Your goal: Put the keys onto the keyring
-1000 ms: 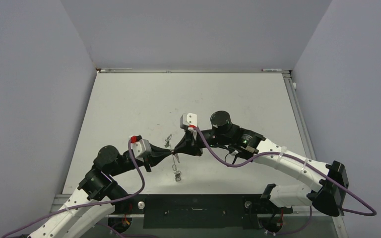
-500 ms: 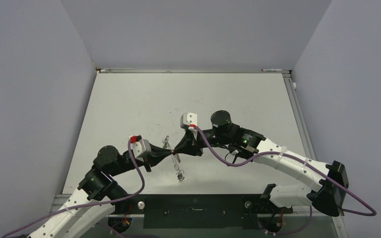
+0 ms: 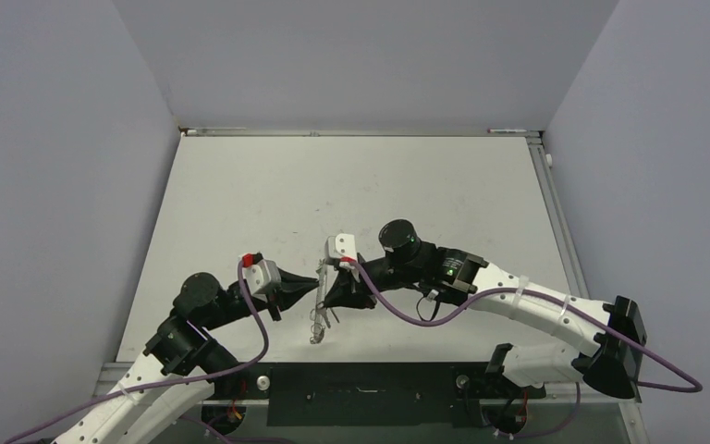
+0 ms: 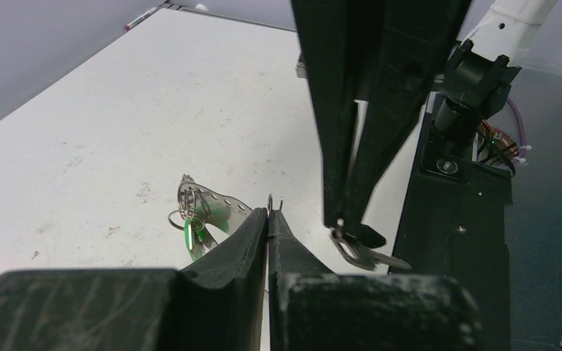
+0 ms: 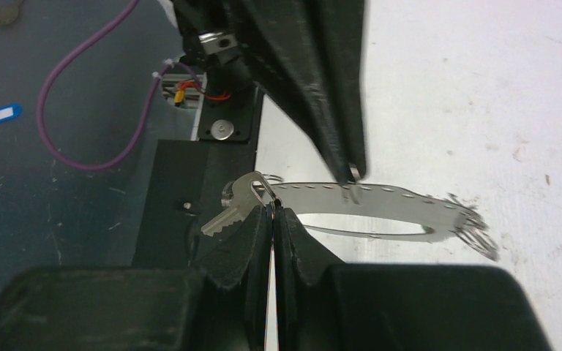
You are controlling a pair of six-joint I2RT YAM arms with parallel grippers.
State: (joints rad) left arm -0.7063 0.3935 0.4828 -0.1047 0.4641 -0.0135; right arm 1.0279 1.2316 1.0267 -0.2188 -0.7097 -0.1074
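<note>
The keyring (image 5: 388, 199) is a thin oval metal band with a row of small holes and small wire rings at both ends (image 4: 190, 212). It hangs over the table near the front edge (image 3: 316, 319). My left gripper (image 4: 269, 212) is shut on the band's thin edge, about midway along it (image 3: 318, 286). A silvery key (image 5: 230, 208) sticks out to the left at the tips of my right gripper (image 5: 272, 208), which is shut on its head, at one end of the band. In the left wrist view the key (image 4: 362, 252) hangs below the right fingers (image 4: 336, 146).
The white table (image 3: 333, 185) ends at a black base plate (image 3: 361, 379) along its near edge. A purple cable (image 5: 95, 95) and a blue-tagged key (image 5: 4, 113) lie below the table edge. A marker (image 4: 143, 14) lies at the table's back edge.
My right gripper has moved left and toward the near edge, carrying the key end with it. The keyring has swung into a long line toward the front. The left arm has stayed put.
</note>
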